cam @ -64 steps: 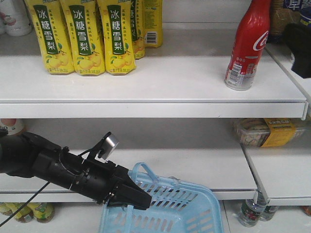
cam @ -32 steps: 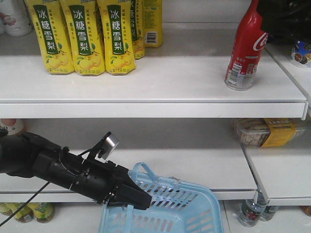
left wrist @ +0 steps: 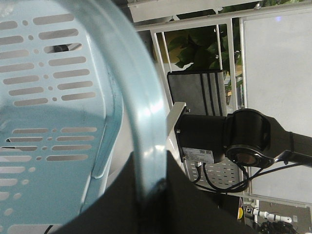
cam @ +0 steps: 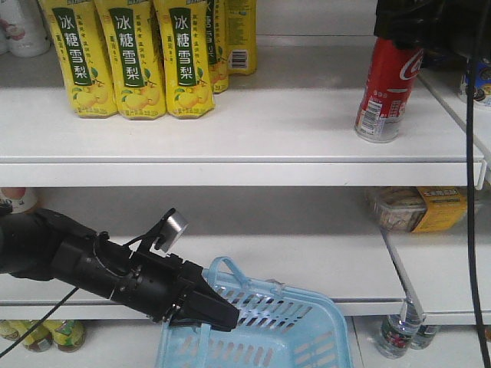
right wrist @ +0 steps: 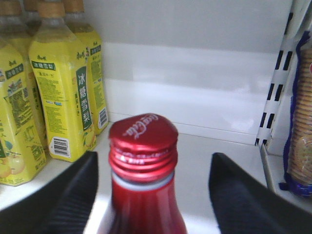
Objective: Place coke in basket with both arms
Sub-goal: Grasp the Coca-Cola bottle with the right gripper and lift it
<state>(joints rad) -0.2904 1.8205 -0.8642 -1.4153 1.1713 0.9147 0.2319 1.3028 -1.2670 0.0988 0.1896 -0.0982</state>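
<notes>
1. White upper shelf [cam: 253,123]: the coke [cam: 387,84], a red screw-capped bottle, stands on it near the right end, well above the basket.
2. Light blue basket [cam: 307,337] sits low, in front of the lower shelf. My left tool [cam: 221,316] is clamped on its rim and carries it.
3. The coke's long axis is vertical. Its cap sits between my right tool's fingers, which come at it nearly level from the front.
4. Right tool [right wrist: 152,165]: fingers apart, one on each side of the neck, not touching it. I judge closing on the neck comes next, since this arm is much the nearer.
</notes>
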